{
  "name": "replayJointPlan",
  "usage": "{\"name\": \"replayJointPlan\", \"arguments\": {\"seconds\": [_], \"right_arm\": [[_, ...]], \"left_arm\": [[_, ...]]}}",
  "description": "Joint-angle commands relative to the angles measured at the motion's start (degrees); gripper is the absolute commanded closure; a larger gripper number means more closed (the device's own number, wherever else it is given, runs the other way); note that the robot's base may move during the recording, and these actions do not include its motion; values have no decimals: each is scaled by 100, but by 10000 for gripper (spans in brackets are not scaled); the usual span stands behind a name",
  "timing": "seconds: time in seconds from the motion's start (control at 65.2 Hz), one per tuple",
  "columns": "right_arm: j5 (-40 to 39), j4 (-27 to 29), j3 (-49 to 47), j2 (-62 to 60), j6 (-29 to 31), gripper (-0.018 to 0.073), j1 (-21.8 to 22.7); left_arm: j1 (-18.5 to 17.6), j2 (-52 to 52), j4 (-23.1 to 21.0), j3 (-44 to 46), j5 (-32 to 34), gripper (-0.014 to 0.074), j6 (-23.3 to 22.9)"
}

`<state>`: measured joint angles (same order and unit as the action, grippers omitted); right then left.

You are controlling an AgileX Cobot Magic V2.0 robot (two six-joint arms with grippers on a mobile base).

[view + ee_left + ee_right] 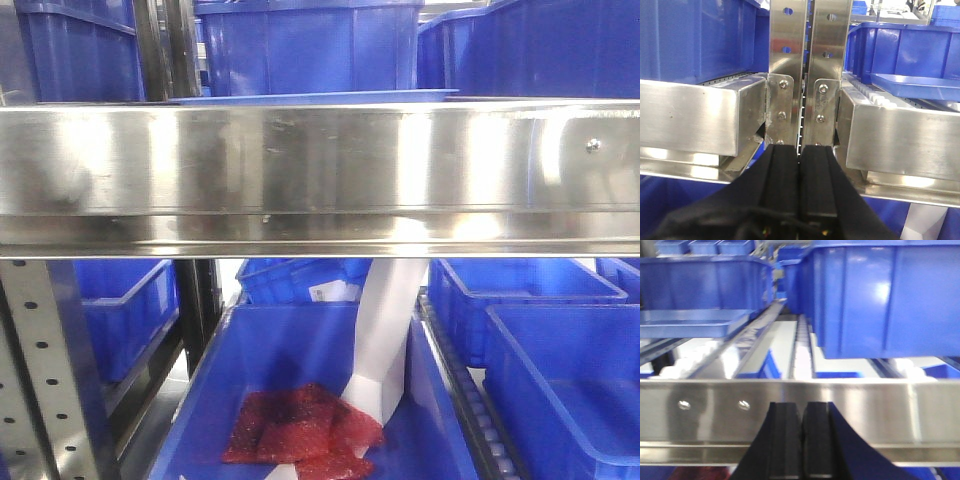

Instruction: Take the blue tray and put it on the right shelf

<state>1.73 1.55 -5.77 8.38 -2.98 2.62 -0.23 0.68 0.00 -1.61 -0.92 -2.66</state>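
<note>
The blue tray (pixel 920 82) lies flat on the rollers of the right shelf (pixel 900 135), behind its shiny steel front rail (pixel 320 170). In the front view only the tray's thin rim (pixel 310 97) shows above the rail. In the right wrist view the tray (pixel 690 320) sits at the left, beyond the rail (pixel 865 405). My left gripper (pixel 800 147) is shut and empty, facing the paired steel uprights (pixel 807 75) between two racks. My right gripper (pixel 802 407) is shut and empty, just in front of the rail, apart from the tray. Neither gripper shows in the front view.
Deep dark-blue bins (pixel 880 295) stand on the shelf beside and behind the tray, and more stand on the left rack (pixel 695 40). Below the rail a bin (pixel 300 400) holds a red bag (pixel 300 425) and a white strip (pixel 385 340). A perforated upright (pixel 40 370) stands at the lower left.
</note>
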Motion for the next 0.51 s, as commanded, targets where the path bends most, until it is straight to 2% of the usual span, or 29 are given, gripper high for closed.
{"name": "replayJointPlan", "arguments": {"seconds": [0.0, 0.123, 0.153, 0.491], "right_arm": [[-587, 22, 103, -255, 93, 503, 94], [-626, 22, 612, -852, 93, 503, 94], [-403, 22, 614, -1040, 93, 503, 94], [-267, 22, 613, -984, 93, 503, 88]], "left_arm": [[9, 71, -36, -178, 513, 645, 22], [9, 71, -36, -178, 513, 645, 22], [9, 71, -36, -178, 513, 645, 22], [9, 71, -36, -178, 525, 645, 22]]}}
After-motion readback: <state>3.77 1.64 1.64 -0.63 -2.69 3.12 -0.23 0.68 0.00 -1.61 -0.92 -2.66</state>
